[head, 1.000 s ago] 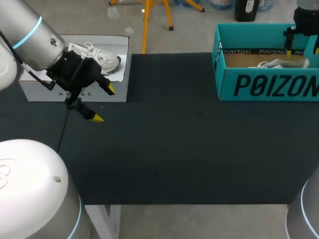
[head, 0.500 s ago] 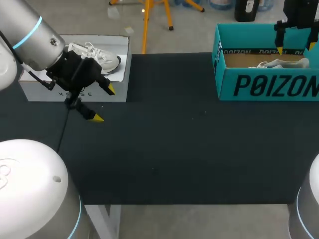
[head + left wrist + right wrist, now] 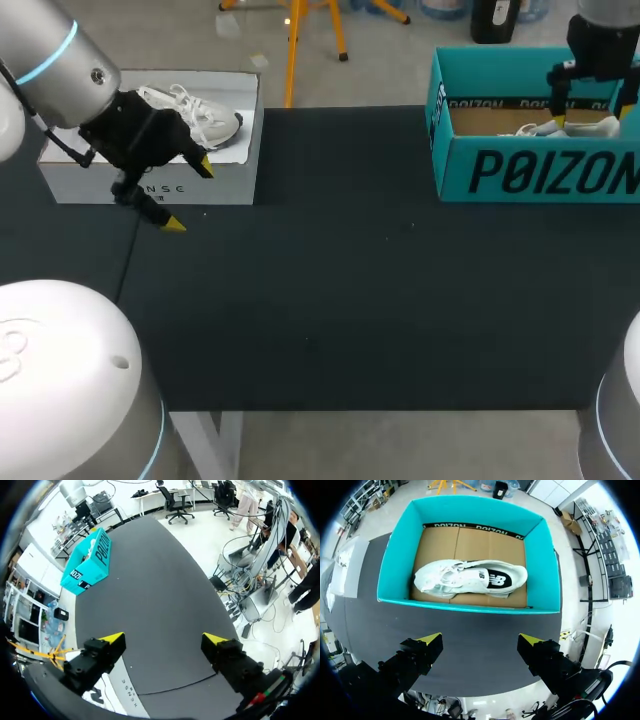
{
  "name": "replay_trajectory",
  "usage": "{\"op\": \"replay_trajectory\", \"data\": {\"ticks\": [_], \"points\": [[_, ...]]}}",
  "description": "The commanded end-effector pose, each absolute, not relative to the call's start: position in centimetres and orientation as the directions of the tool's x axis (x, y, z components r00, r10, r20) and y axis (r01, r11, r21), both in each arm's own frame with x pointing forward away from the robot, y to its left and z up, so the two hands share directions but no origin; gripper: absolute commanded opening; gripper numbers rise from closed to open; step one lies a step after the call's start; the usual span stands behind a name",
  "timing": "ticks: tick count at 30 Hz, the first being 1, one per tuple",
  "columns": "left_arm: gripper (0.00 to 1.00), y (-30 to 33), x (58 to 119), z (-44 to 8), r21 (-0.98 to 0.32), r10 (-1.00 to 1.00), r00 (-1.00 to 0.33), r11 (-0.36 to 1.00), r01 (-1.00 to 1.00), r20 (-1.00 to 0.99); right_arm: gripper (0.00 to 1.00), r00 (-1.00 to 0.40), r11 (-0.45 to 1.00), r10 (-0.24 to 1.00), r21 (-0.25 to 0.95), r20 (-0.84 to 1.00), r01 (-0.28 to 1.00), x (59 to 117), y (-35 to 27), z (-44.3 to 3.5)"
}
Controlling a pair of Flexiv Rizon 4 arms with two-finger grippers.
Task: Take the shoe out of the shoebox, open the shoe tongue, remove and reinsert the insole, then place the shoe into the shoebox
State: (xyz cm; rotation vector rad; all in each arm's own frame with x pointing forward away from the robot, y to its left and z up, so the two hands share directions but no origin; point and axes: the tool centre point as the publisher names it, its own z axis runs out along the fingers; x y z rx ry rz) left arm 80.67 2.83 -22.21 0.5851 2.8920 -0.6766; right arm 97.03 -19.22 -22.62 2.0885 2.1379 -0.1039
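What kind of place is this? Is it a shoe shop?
Probably a robot lab, not a shop: a left arm and a right arm reach over a black table, with a white shoe lying in a teal shoebox.

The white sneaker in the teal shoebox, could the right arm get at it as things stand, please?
Probably yes: the right pincer hangs open above the lidless shoebox, and nothing covers the white sneaker.

Teal shoebox (image 3: 530,170) runs off the head view's edge at 3 o'clock, its front wall hiding most of the white shoe (image 3: 590,128); at 10 o'clock the left arm (image 3: 60,70) covers part of a second shoe (image 3: 210,118).
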Motion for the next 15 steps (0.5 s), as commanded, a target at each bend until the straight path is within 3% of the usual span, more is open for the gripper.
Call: {"op": "replay_trajectory", "data": {"ticks": [1, 5, 15], "points": [[1.0, 5.6, 84.1, -21.3, -0.381, 0.436, -0.897, 0.819, 0.429, -0.073, 1.0, -0.017, 0.036, 0.988, 0.118, -0.157, 0.992, 96.6, -19.2, -22.7], [1.0, 7.8, 85.9, -22.1, -0.338, 0.412, -0.911, 0.854, 0.395, -0.024, 1.0, -0.017, 0.036, 0.988, 0.118, -0.157, 0.992, 96.6, -19.2, -22.7], [1.0, 12.8, 89.1, -25.7, -0.262, 0.601, -0.799, 0.767, 0.585, -0.025, 1.0, -0.017, 0.036, 0.988, 0.118, -0.157, 0.992, 96.6, -19.2, -22.7]]}}
